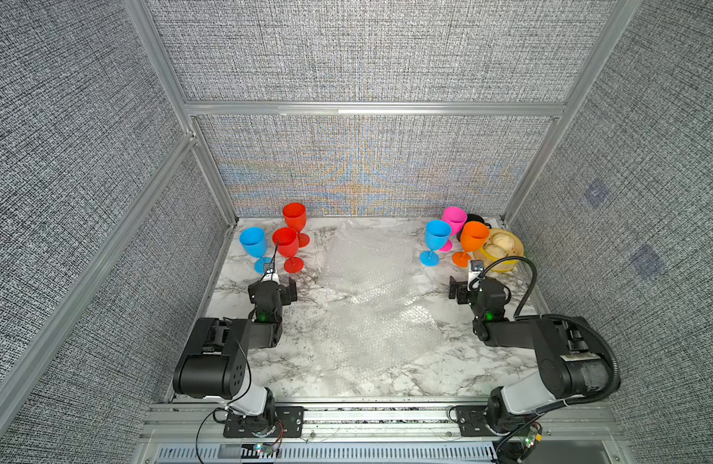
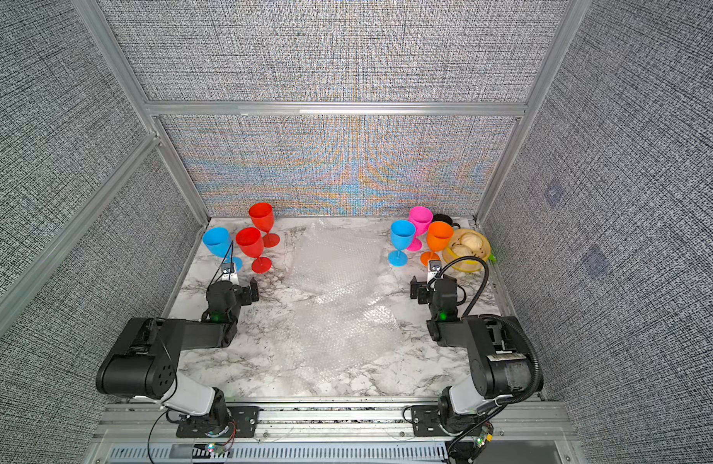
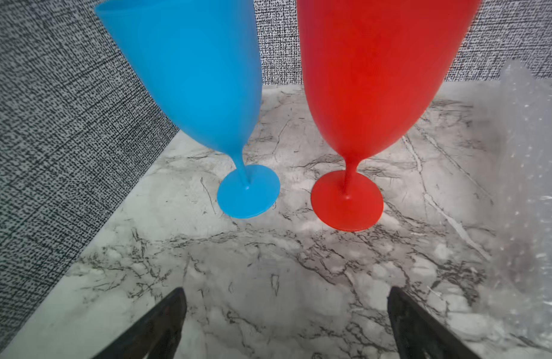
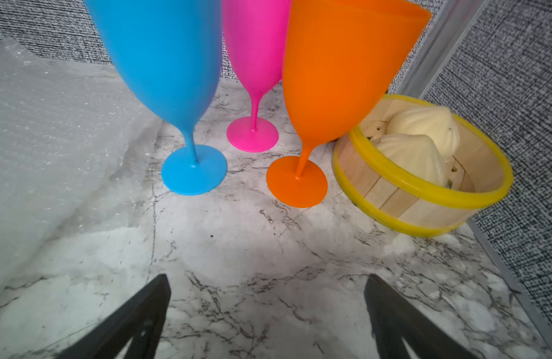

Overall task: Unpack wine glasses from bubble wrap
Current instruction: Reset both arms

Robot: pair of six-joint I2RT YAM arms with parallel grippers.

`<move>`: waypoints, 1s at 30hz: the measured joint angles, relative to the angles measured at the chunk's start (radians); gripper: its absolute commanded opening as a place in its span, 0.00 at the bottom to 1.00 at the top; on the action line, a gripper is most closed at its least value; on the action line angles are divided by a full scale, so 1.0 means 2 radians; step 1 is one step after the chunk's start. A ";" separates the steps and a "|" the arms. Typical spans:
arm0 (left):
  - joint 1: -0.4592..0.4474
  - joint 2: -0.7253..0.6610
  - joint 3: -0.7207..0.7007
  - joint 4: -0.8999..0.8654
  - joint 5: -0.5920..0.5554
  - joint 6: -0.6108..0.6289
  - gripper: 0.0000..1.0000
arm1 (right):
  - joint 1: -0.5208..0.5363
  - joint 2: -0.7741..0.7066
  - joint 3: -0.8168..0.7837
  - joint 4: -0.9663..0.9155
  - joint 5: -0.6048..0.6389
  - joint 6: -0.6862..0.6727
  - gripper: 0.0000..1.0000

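Note:
Six wine glasses stand upright and bare at the back of the marble table. At the back left are a blue one (image 1: 253, 242) and two red ones (image 1: 285, 242) (image 1: 294, 216). At the back right are a blue one (image 1: 438, 236), a pink one (image 1: 454, 217) and an orange one (image 1: 474, 236). Loose bubble wrap (image 1: 370, 293) lies flat down the middle. My left gripper (image 3: 285, 290) is open and empty, a little short of the blue (image 3: 248, 191) and red (image 3: 347, 200) feet. My right gripper (image 4: 266, 276) is open and empty too, short of the blue (image 4: 193, 174) and orange (image 4: 296, 181) feet.
A yellow-rimmed bamboo steamer (image 4: 389, 199) holding buns sits right beside the orange glass, against the right wall. A black mug (image 1: 476, 219) stands behind the pink and orange glasses. Grey fabric walls close in the table on three sides.

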 measured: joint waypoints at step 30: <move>-0.004 0.002 -0.005 0.024 0.005 0.012 1.00 | -0.009 0.001 0.008 -0.025 -0.048 0.007 0.99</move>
